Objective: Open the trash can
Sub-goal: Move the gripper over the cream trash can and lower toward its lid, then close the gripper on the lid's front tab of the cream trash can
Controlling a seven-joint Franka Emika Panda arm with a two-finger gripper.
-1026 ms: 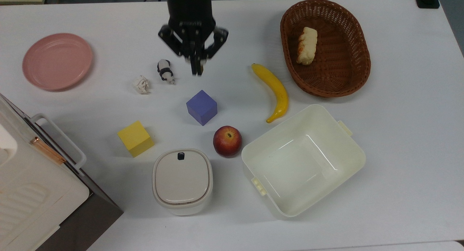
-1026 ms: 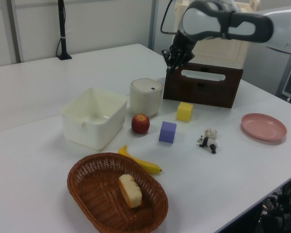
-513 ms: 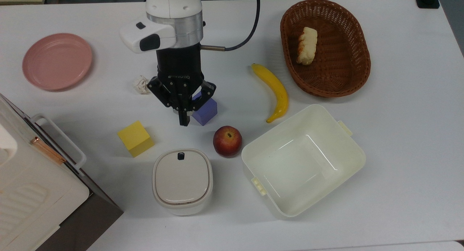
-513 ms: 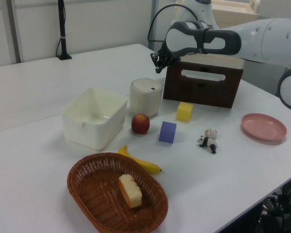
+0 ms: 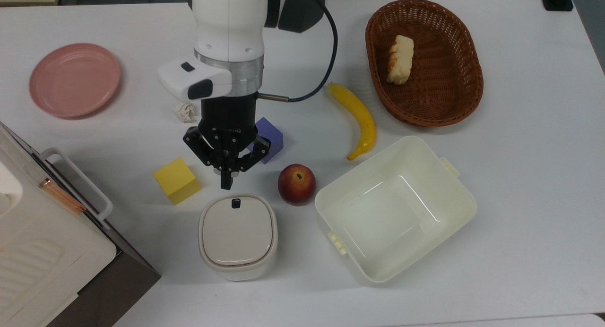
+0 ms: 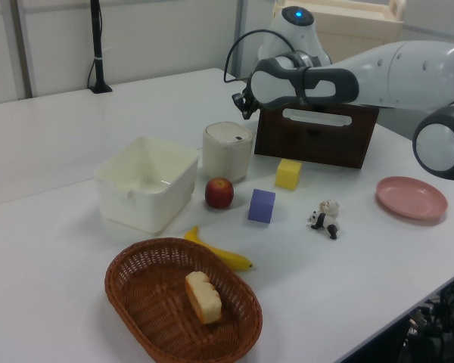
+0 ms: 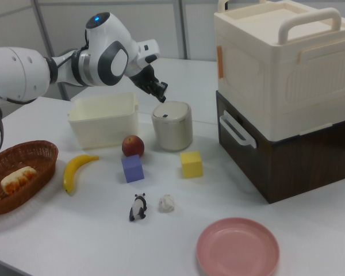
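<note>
The trash can [image 5: 237, 235] is a small off-white rounded-square bin with its beige-grey lid down and a dark button [image 5: 235, 203] at the lid's far edge. It also stands behind the apple in the left view [image 6: 227, 150] and at centre in the right view [image 7: 172, 125]. My gripper [image 5: 227, 183] points down with its fingers together and nothing between them. In the top view it sits just above the can's button edge. The left view has the gripper [image 6: 242, 106] above and behind the can. In the right view the gripper [image 7: 163, 95] hovers a little above the lid.
A yellow cube [image 5: 177, 180] and a red apple [image 5: 296, 184] flank the trash can. A purple cube [image 5: 270, 137] lies partly under the arm. A cream tub [image 5: 394, 209], banana [image 5: 358, 119], basket [image 5: 423, 62], pink plate [image 5: 74, 79] and big white box [image 5: 42, 242] surround them.
My gripper has travelled down the top view from beside the panda toy, past the purple cube, to just short of the trash can's button. The lid has stayed down.
</note>
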